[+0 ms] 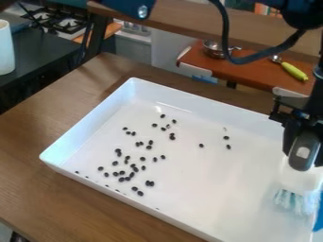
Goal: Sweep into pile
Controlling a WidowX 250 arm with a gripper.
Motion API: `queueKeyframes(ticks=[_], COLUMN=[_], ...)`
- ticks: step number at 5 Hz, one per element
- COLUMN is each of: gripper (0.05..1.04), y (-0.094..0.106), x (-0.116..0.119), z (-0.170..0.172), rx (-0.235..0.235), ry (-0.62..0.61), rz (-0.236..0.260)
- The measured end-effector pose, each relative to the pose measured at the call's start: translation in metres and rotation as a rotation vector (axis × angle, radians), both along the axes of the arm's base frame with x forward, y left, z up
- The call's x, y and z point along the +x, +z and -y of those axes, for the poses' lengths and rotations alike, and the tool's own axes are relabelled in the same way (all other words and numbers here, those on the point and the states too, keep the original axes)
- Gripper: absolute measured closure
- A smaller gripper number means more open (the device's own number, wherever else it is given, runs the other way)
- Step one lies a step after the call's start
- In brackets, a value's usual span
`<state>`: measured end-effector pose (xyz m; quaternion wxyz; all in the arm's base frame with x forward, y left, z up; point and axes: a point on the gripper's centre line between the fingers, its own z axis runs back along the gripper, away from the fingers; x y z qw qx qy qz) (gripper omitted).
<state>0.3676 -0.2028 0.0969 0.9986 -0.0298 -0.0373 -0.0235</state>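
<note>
1. Black beans (134, 166): loose scatter inside white tray (208, 232), thickest around 8 to 9 o'clock, few strays toward 1 o'clock. No tidy pile.
2. Brush (300, 180): 4 o'clock in view, bristles (295, 202) pointing down. Can't tell if they touch the tray floor.
3. End effector (304, 150): 3 o'clock, pinching the brush by its grey handle.
4. Sweeping well likely needs bristles low and flat, light pressure, short slow strokes; collect strays first, avoid flicking beans or bumping walls.
5. Pale patch (302, 152) on handle, maybe label; no readable writing.
6. Tray sits on wooden desk (95, 90).
</note>
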Motion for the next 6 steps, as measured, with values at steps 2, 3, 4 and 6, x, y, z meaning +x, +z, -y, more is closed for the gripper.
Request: queueKeyframes(ticks=[2, 3, 4, 6], gripper=[0.588, 0.588, 0.588, 0.588], y=[0.010, -0.004, -0.001, -0.015], x=[0.013, 0.016, 0.024, 0.029], z=[0.005, 0.011, 0.015, 0.014], rx=[-0.013, 0.009, 0.016, 0.050], ry=[0.011, 0.015, 0.026, 0.036], rz=[0.049, 0.029, 0.047, 0.027])
